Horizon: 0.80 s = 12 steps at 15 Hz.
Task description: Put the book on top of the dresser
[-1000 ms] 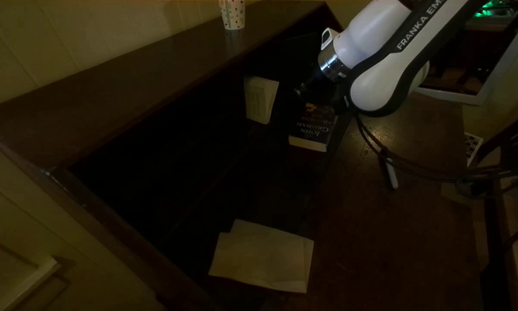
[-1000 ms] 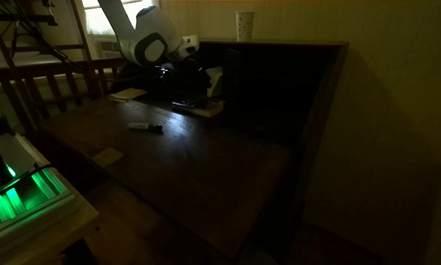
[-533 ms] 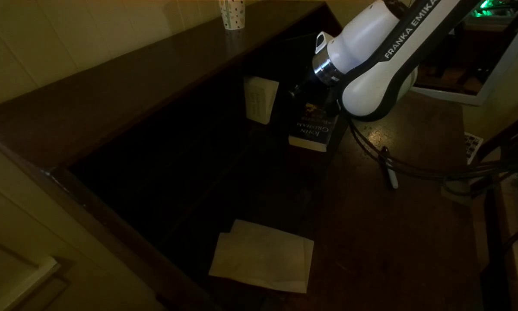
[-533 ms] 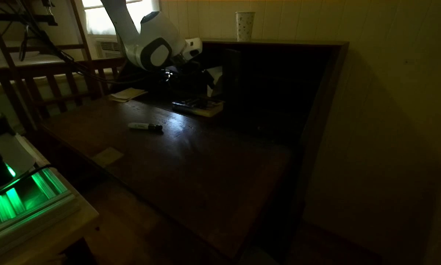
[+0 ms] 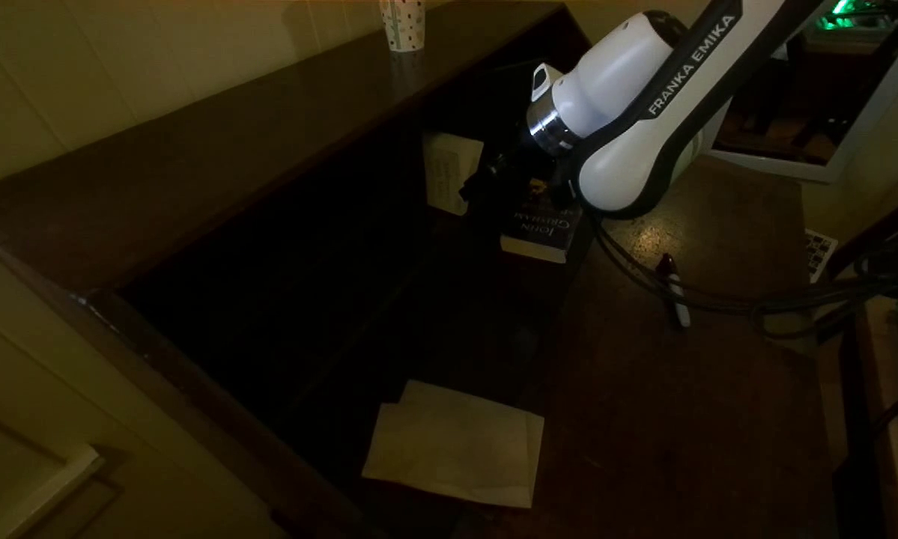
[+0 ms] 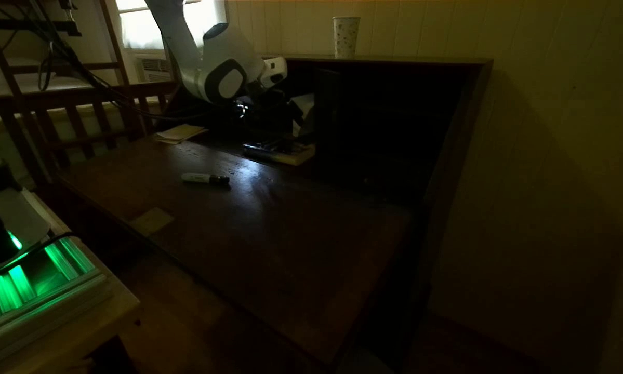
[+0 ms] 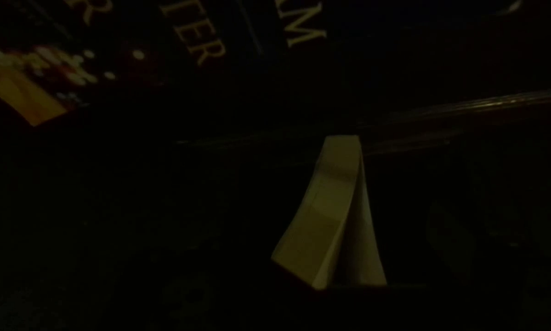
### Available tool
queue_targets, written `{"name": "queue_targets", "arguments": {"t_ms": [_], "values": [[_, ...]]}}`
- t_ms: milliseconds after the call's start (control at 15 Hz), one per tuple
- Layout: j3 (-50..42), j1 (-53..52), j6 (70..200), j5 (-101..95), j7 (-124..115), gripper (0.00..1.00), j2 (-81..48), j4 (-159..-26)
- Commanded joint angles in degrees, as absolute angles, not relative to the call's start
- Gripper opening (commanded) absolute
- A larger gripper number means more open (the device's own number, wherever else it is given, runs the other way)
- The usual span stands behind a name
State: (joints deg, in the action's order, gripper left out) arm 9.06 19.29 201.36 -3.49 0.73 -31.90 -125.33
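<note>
The pale book [image 5: 445, 171] stands upright inside the dark front of the dresser [image 5: 231, 150], below its smooth brown top. In the wrist view, the book [image 7: 319, 207] shows edge-on, with its pages parted into a narrow wedge. My gripper [image 5: 471, 189] is at the book's right edge in an exterior view and covers part of it. Its jaws look open; in the dark wrist view they are only faint shapes, with dark gaps on both sides of the book. Whether they touch the book I cannot tell. The dresser's top edge [image 6: 405, 61] also shows.
A dark-covered book [image 5: 542, 224] lies just below the gripper. A patterned cup [image 5: 404, 26] stands on the dresser top. Pale sheets [image 5: 456, 445] lie nearer, and a marker [image 5: 677, 299] rests on the brown desk surface [image 5: 688, 419]. Cables [image 5: 718, 299] trail from the arm.
The arm has moved left and slightly down in an exterior view, bringing the gripper from beside the pale book to its right edge. The book and other objects have stayed put.
</note>
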Motion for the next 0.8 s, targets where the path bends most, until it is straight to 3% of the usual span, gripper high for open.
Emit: {"name": "queue_targets", "arguments": {"t_ms": [0,733], "values": [[9.8,20.4,203.6,-4.9,1.1,1.00,-34.7,-122.8],[6.5,17.2,207.6,-6.6,-1.6,1.00,-38.7,-118.3]]}}
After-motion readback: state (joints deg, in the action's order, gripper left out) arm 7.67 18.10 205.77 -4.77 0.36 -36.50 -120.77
